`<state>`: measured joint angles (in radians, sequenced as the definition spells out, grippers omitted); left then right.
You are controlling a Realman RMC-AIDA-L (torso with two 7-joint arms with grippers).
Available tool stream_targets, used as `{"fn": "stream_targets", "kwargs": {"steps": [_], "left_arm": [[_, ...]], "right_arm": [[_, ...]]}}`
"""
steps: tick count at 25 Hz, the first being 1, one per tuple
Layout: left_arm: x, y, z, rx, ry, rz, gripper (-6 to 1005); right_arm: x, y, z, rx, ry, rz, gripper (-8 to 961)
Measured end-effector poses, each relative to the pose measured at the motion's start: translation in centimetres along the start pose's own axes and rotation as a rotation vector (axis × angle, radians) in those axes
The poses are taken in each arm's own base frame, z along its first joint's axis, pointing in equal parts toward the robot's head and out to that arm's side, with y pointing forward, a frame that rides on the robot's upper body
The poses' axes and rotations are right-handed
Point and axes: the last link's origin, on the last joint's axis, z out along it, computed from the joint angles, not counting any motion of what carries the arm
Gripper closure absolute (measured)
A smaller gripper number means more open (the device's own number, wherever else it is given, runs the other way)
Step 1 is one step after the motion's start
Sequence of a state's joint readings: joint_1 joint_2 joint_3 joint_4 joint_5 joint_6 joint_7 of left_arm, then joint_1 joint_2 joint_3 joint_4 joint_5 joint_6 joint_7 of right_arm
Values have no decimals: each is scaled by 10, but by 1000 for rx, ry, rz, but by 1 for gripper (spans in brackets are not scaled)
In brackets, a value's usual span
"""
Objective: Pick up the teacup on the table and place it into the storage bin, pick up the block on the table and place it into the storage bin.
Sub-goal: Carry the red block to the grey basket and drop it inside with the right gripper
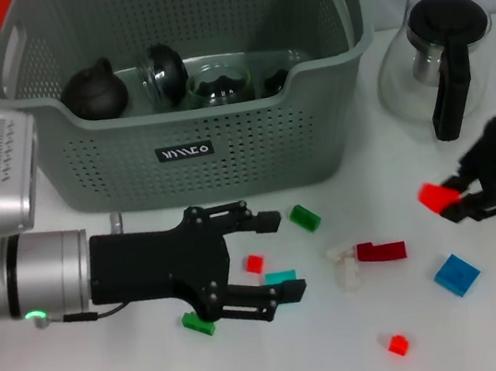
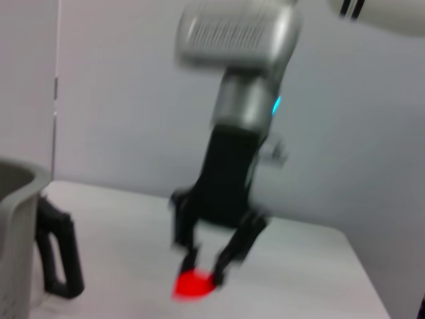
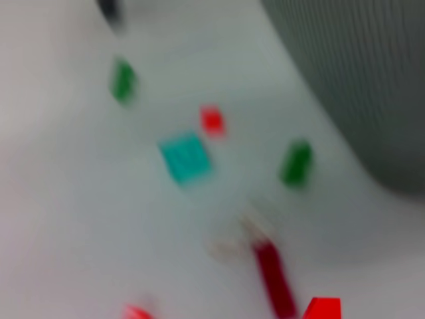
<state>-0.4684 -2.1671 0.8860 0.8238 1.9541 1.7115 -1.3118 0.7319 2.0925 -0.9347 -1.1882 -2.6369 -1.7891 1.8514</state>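
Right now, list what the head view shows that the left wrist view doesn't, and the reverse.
Head view only: the dark teaware in the storage bin, the left gripper open above the table, and scattered blocks such as the blue block. Left wrist view only: the right arm's silver housing above its gripper. Both: the right gripper shut on the red block, and the glass pot's black handle.

The only lettering is on a small black label [image 1: 185,151] on the front wall of the storage bin [image 1: 226,165], at 12 o'clock from the left gripper [image 1: 277,256]; its white characters are too unclear to read.
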Motion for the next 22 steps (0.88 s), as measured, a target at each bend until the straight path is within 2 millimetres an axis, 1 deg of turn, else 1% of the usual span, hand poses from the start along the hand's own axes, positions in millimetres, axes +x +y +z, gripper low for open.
{"fn": "stream_targets", "kwargs": {"steps": [3,6,7,9,10,12,16,18,22], "left_arm": [[-4,0,-3,17,-2,-8,141],[-5,-1,-5,32,6,-10,141],[-5,-1,-5,35,8,-10,141],[-5,-2,-6,40,9,-10,141],[-5,-2,-6,43,10,-10,141],[-5,-3,-6,49,11,-10,141],[-5,-5,-6,62,15,-11,141],[-5,-6,-6,69,14,-14,141],[-6,-6,-6,73,13,-16,141]], "right_arm": [[-29,18,-32,-67,-129,-56,604],[-63,24,-56,-66,-265,-110,592],[-76,25,-64,-64,-323,-130,589],[-98,21,-73,-48,-400,-147,581],[-109,14,-75,-21,-437,-142,577],[-132,1,-75,30,-489,-125,569],[-165,-30,-58,110,-513,-77,553],[-175,-44,-45,136,-512,-58,546],[-182,-60,-23,178,-472,-37,530]]}}
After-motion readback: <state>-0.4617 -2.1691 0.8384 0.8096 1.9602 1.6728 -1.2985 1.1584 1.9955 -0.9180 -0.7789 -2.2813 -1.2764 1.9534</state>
